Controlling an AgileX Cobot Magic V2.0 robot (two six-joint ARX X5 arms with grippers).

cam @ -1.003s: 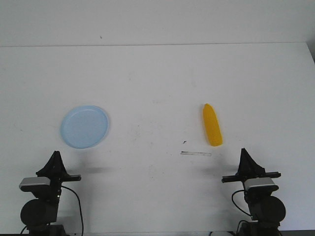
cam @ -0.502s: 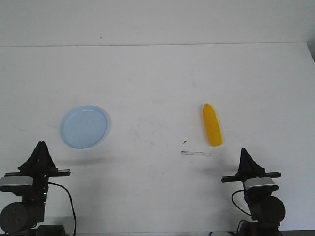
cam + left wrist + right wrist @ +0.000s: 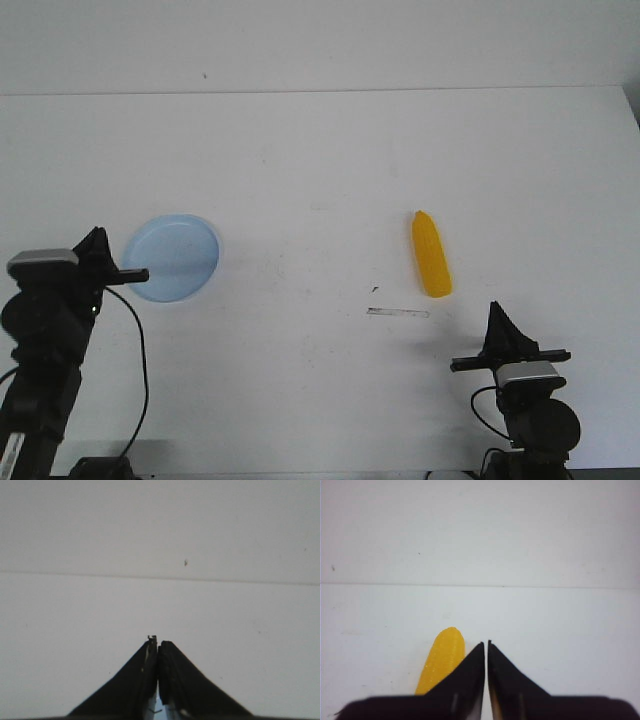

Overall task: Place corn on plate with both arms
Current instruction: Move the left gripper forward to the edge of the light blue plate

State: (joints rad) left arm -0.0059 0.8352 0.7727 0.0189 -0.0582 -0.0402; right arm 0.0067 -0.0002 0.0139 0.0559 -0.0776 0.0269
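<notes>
The yellow-orange corn [image 3: 431, 255] lies on the white table right of centre, pointed end away from me. The pale blue plate [image 3: 172, 257] sits at the left. My left gripper [image 3: 97, 236] is raised beside the plate's left edge, overlapping it in the front view. In the left wrist view the left gripper [image 3: 158, 641] has its jaws pressed together, with the table and wall ahead and a bit of the plate showing at the bottom. My right gripper [image 3: 496, 310] rests low, near the front edge, a little nearer than the corn and to its right. In its wrist view the right gripper [image 3: 486, 642] is shut and empty, the corn [image 3: 442, 659] just beside one finger.
A thin dark streak [image 3: 398, 312] marks the table just in front of the corn. The table's far edge [image 3: 320, 92] meets a white wall. Black cables hang from both arms near the front edge.
My left arm has risen and swung forward from the front edge to the plate's left side. The right arm, corn and plate have stayed put.
</notes>
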